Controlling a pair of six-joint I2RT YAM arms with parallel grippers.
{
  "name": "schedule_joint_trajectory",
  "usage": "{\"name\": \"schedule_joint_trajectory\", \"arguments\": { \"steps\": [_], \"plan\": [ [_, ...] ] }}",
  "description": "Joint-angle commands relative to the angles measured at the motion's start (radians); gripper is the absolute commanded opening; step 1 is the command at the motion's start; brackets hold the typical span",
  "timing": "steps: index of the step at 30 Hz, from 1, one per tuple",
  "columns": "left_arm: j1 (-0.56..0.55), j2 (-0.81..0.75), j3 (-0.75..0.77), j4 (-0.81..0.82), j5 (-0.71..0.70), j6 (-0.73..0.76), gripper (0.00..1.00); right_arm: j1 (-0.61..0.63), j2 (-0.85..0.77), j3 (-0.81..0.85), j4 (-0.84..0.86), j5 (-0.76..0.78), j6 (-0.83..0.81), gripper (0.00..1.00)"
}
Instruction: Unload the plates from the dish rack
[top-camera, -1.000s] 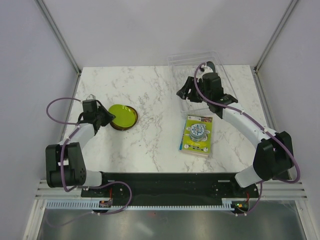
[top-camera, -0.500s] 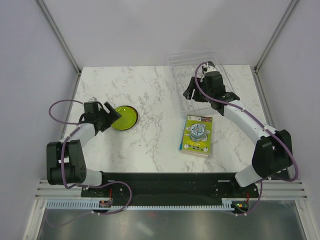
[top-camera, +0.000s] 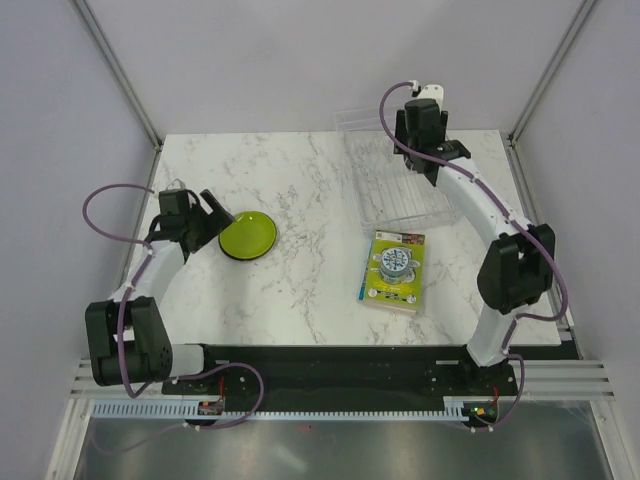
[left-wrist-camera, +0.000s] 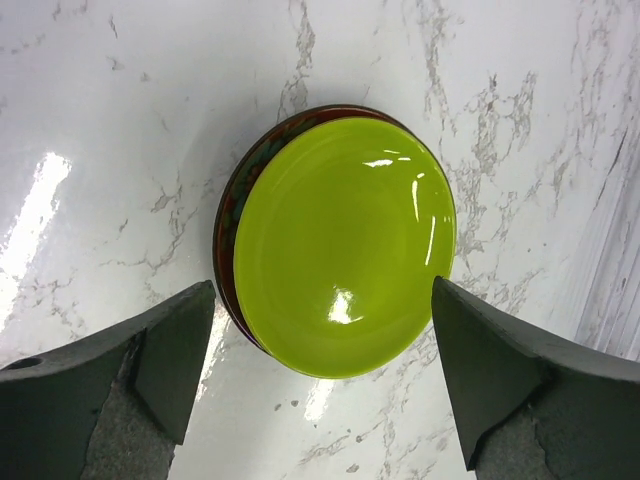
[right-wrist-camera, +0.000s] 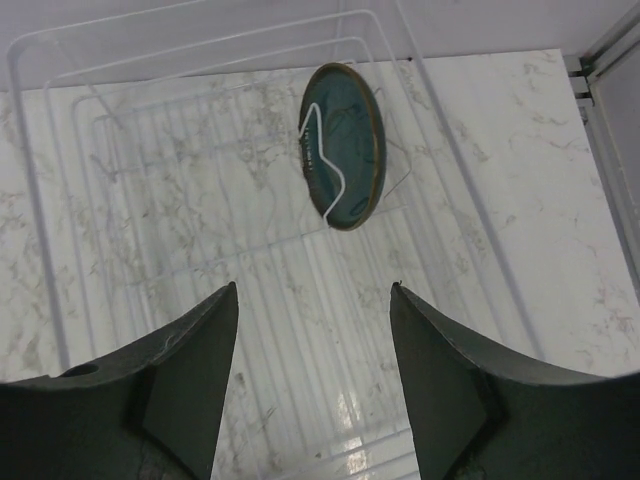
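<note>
The lime green plate (left-wrist-camera: 345, 245) lies flat on the red patterned plate (left-wrist-camera: 228, 250), of which only the left rim shows, on the marble table. In the top view this stack (top-camera: 248, 236) sits at the left. My left gripper (left-wrist-camera: 325, 370) is open just short of the stack, its fingers apart from it and empty, seen from above as the left gripper (top-camera: 210, 222). The dark teal plate (right-wrist-camera: 345, 145) stands on edge in the clear dish rack (right-wrist-camera: 200, 200). My right gripper (right-wrist-camera: 315, 360) hangs open and empty above the rack floor, short of that plate.
A flat green-yellow package (top-camera: 393, 270) lies just in front of the dish rack (top-camera: 385, 190) at the right. Frame posts and grey walls close in the table on the left, right and back.
My left gripper opened, let go of the lime green plate on the stack and drew back a little. The right arm swung toward the far end of the rack, still open.
</note>
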Motion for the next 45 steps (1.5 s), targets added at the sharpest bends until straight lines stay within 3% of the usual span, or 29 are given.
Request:
{"name": "schedule_joint_trajectory", "arguments": {
  "steps": [1, 8, 15, 21, 28, 31, 35, 40, 45],
  "plan": [
    [-0.001, -0.076, 0.07, -0.019, -0.023, 0.098, 0.95, -0.05, 0.142, 0.121, 0.013, 0.09, -0.068, 0.69],
    [-0.002, -0.096, 0.139, 0.004, 0.113, 0.12, 0.94, -0.104, 0.393, 0.34, 0.037, 0.116, -0.126, 0.64],
    [-0.004, -0.063, 0.164, 0.041, 0.147, 0.122, 0.94, -0.136, 0.543, 0.509, 0.043, 0.143, -0.218, 0.63],
    [-0.002, -0.023, 0.172, 0.05, 0.153, 0.136, 0.94, -0.145, 0.593, 0.505, 0.092, 0.16, -0.303, 0.59],
    [-0.004, 0.003, 0.173, 0.064, 0.155, 0.134, 0.94, -0.167, 0.622, 0.499, 0.113, 0.07, -0.306, 0.51],
    [-0.002, 0.01, 0.172, 0.067, 0.155, 0.133, 0.94, -0.181, 0.63, 0.5, 0.116, 0.002, -0.292, 0.46],
    [-0.002, 0.013, 0.167, 0.068, 0.155, 0.133, 0.93, -0.194, 0.639, 0.5, 0.119, -0.077, -0.271, 0.19],
    [-0.001, 0.017, 0.167, 0.068, 0.153, 0.133, 0.93, -0.193, 0.63, 0.485, 0.133, -0.124, -0.265, 0.01],
    [-0.002, 0.016, 0.162, 0.072, 0.158, 0.129, 0.93, -0.178, 0.555, 0.399, 0.201, -0.069, -0.284, 0.0]
  ]
}}
